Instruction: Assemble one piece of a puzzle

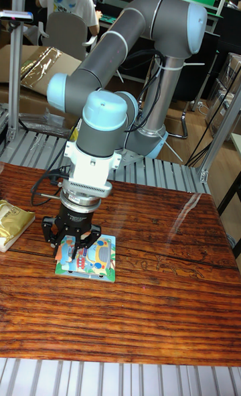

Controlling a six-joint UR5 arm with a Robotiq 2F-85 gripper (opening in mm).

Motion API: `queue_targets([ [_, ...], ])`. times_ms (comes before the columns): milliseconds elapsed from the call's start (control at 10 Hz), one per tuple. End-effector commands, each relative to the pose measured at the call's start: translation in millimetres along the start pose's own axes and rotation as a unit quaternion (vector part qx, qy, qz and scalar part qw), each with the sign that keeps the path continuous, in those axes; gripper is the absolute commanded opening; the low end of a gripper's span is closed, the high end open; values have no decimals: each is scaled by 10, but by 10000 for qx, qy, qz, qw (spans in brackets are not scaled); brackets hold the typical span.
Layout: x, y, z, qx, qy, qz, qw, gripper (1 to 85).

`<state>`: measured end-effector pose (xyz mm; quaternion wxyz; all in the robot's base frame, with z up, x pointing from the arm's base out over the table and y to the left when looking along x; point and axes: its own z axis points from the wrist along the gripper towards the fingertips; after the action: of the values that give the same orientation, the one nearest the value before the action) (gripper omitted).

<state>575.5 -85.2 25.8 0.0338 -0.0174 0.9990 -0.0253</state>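
Gripper (pixel 72 243) sits low over left side of puzzle board (pixel 87 258) on wooden table (pixel 154 302), grip state can't tell, fingertips hidden against board; piece likely thin, light, stiff, best pinched by edges.

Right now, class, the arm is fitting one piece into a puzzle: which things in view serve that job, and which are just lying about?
Belongs to the job:
- puzzle board, colourful car picture
- tool, down over the board's left part

Just lying about:
- gold packet at the table's left edge
- person on a chair behind
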Motion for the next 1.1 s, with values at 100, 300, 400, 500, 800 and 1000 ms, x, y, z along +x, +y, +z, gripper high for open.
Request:
queue_targets([
  [100,106,66,-88,-174,-66,87,9998,97],
  [300,115,81,-49,-188,-128,104,9997,97],
  [400,114,112,-42,-196,-135,158,9996,97],
  [500,113,128,-33,-189,-134,181,9996,97],
  [800,113,150,24,-255,-235,173,9992,90],
  [1000,139,133,94,-208,-281,146,9993,90],
])
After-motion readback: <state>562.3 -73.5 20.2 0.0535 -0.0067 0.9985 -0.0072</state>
